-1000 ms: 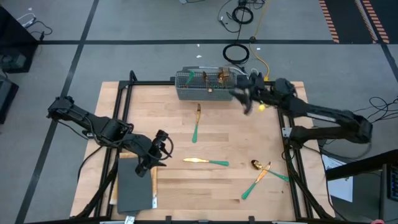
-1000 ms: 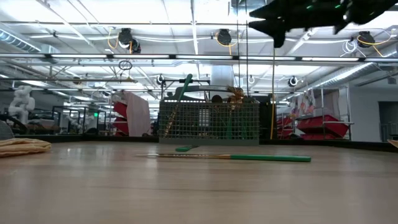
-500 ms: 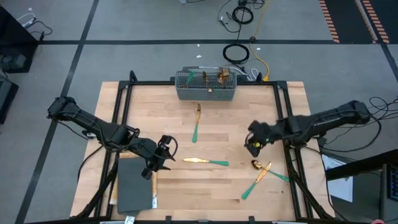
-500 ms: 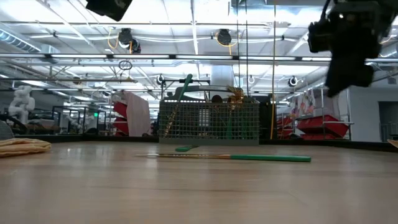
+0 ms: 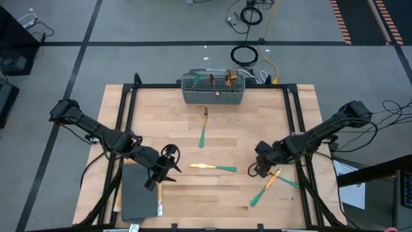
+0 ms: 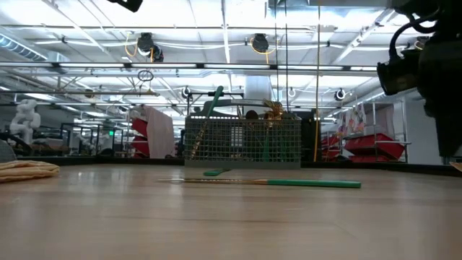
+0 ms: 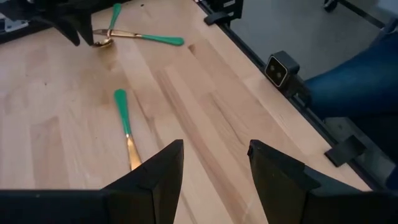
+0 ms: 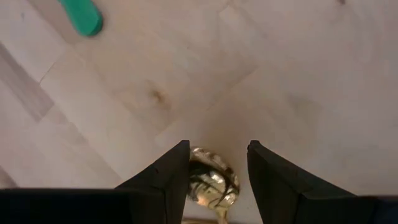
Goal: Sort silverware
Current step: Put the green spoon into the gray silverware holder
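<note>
A wire basket [image 5: 213, 90] at the far edge of the surface [image 5: 193, 187] held several upright pieces of silverware [image 5: 222, 80]. The right hand [image 8: 217, 180], fingers apart, straddled a spoon [image 8: 213, 182] lying there. The left hand [image 5: 168, 161] hung open near a knife [image 5: 212, 168].

A grey floor [image 5: 161, 19] crossed by dark lines surrounds the light wooden bench [image 5: 212, 193]. Orange-striped tape [image 5: 360, 19] runs at the upper right of the high view, and coiled black cables [image 5: 244, 55] lie at top centre. In the low view, long ceiling lights [image 6: 166, 14] glow above white rafters, and red bins [image 6: 372, 148] stand at right.
</note>
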`<state>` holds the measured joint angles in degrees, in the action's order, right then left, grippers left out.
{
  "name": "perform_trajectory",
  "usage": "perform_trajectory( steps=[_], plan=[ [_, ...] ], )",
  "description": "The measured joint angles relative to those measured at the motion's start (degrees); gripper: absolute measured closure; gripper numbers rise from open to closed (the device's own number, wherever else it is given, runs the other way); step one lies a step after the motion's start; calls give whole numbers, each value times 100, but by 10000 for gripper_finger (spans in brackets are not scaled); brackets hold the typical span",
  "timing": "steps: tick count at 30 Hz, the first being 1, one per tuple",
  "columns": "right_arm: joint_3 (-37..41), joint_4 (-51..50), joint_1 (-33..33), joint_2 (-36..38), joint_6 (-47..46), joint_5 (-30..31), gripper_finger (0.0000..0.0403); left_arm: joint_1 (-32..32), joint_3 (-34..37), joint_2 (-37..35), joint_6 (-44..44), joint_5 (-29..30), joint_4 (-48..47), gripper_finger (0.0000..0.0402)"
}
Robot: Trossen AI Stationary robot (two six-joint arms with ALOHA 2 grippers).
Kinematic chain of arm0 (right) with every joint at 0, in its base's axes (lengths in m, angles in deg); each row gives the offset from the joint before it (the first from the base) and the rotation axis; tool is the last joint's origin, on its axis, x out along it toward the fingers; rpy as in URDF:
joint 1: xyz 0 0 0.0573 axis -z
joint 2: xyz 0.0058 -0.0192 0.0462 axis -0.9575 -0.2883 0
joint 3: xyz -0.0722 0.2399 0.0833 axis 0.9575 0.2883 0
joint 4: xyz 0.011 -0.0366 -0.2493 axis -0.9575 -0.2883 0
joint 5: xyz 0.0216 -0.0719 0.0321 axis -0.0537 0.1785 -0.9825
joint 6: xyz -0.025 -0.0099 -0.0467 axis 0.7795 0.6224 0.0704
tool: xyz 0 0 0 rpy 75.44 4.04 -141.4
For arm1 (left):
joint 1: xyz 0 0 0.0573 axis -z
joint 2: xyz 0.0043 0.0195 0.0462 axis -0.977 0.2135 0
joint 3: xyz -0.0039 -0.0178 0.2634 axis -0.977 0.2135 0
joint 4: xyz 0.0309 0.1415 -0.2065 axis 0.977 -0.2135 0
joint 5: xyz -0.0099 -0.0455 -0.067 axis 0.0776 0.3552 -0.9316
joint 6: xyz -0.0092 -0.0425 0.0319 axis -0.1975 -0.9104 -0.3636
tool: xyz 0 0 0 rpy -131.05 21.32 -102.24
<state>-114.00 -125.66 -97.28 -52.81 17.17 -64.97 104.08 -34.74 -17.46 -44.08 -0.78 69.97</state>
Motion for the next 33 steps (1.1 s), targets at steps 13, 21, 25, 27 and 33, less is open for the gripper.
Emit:
perform_trajectory(
  steps=[13, 21, 25, 27, 33],
  plan=[
    [-4, 70, -163, 2, 409, -107, 252, -2, 0, 0, 34, 11, -73, 212],
    [-7, 134, -163, 2, 440, -123, 252, -2, 0, 0, 12, 28, -181, 212],
    [-7, 218, -190, -207, 216, -121, 252, -2, 0, 0, 11, 28, -194, 212],
    [-7, 277, -232, -434, 153, -114, 252, -2, 0, 0, 9, 27, -197, 212],
    [-22, 338, -270, -1179, -1, -109, 252, -2, 0, 0, 42, 26, -197, 212]
  ],
)
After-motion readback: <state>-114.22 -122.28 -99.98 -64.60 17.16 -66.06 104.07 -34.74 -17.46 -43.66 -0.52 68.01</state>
